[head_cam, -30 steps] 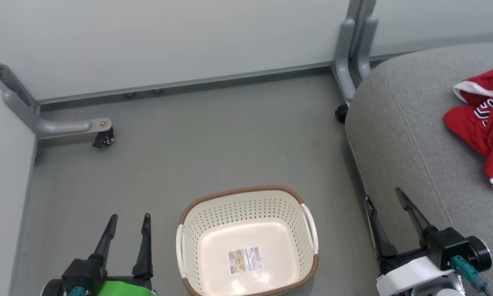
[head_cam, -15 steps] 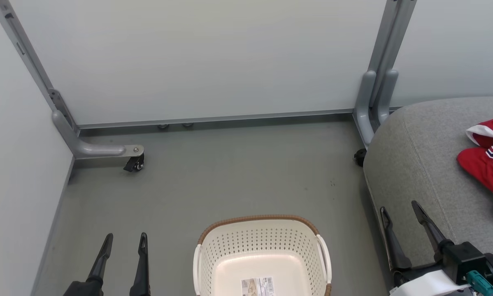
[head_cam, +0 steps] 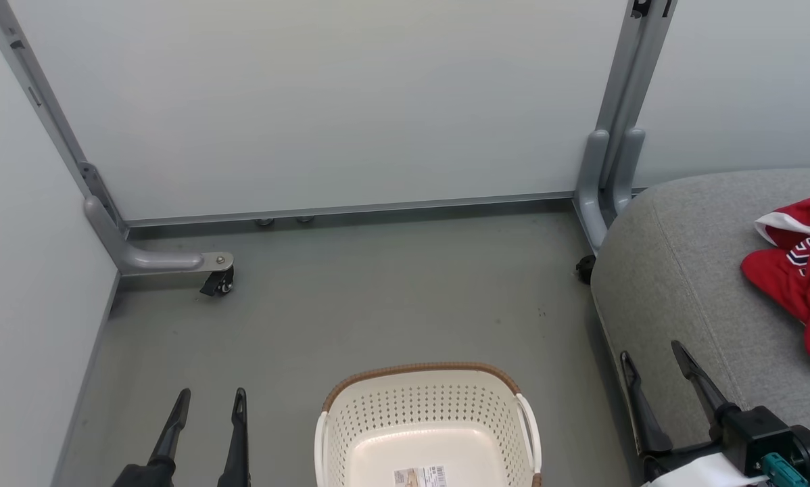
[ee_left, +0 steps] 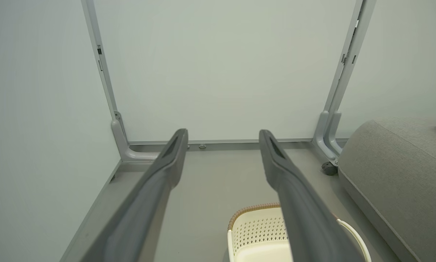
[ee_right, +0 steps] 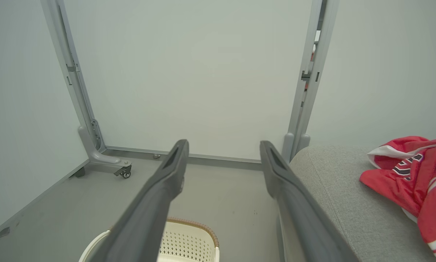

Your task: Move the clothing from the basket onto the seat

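The head camera has tipped up since a second ago, so the basket (head_cam: 418, 369) sits lower in its view; the things themselves have not shifted. At seven o'clock the left gripper (head_cam: 212, 399) hangs with fingers apart, empty. The basket stands at six o'clock, a label (head_cam: 420, 477) on its bottom. At five o'clock the right gripper (head_cam: 650, 352) is spread too, holding nothing, by the seat's (head_cam: 675, 284) edge. The clothing (head_cam: 794, 277) lies on the seat at three o'clock.

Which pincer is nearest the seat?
The right pincer: it hangs right beside the grey seat at its edge. The left pincer is over the floor, on the basket's other side.
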